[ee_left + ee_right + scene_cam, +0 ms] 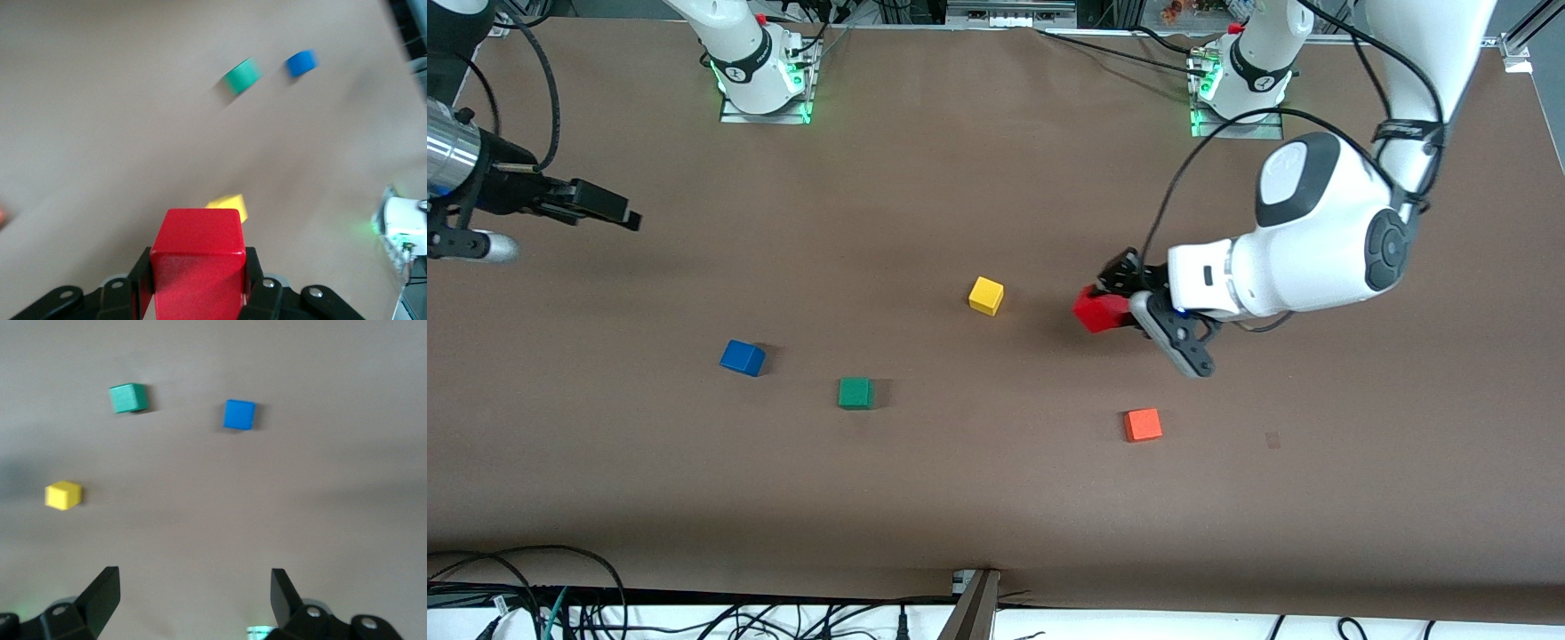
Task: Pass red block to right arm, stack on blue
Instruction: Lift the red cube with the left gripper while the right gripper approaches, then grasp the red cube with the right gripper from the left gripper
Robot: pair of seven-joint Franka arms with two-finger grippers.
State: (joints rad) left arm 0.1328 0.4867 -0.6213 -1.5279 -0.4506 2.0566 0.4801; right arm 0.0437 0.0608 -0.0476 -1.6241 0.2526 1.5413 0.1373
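My left gripper (1110,307) is shut on the red block (1094,313) and holds it above the table, between the yellow and orange cubes. In the left wrist view the red block (197,260) sits squarely between the black fingers (140,280). The blue cube (742,357) rests on the table toward the right arm's end; it also shows in the right wrist view (239,414) and the left wrist view (301,63). My right gripper (618,212) hovers open and empty at the right arm's end of the table, well apart from the blue cube; its fingers (103,590) are spread wide.
A yellow cube (986,295) lies mid-table beside the held red block. A green cube (855,393) lies beside the blue one, slightly nearer the front camera. An orange cube (1143,425) lies nearer the camera than the left gripper. Cables run along the table's near edge.
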